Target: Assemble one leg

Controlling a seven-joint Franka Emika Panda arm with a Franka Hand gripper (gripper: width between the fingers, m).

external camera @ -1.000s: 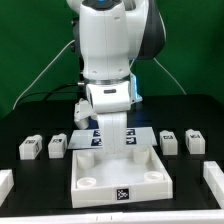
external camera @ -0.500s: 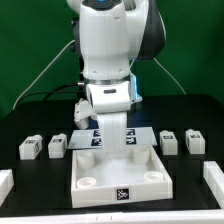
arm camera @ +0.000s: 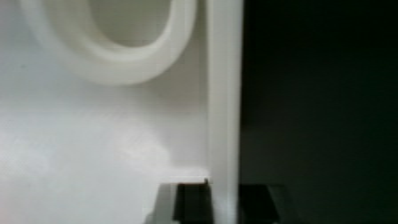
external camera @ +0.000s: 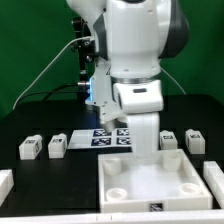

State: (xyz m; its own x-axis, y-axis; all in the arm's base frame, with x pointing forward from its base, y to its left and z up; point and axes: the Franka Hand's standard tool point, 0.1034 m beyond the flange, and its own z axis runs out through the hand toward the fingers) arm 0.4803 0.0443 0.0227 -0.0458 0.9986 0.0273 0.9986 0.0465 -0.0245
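Scanning from the exterior view's left: meeting the first leg [external camera: 29, 148] lying on the black table [external camera: 50, 185], well apart from the white square piece [external camera: 152, 175] and off to that piece's left; finding the second leg [external camera: 57, 146] just beside the first, nearer the white square piece yet still apart from it; passing the marker board [external camera: 105, 138] lying flat behind the white square piece's left rear corner, partly hidden by the arm; reaching the tool [external camera: 146, 148] standing at the white square piece's rear rim, clamped on that rim and holding no leg; noting the third leg [external camera: 168, 140] sitting just behind the white square piece's right rear corner; ending at the fourth leg [external camera: 195, 141] further to the exterior view's right, near the third and apart from the white square piece.

Turning to the wrist view: seeing the white square piece's wall running as a bright edge into the tool [arm camera: 217, 200], dark fingers [arm camera: 187, 205] pressing on either side; spotting a round socket [arm camera: 116, 30] in the floor close to that wall, with black table showing on the wall's other side.
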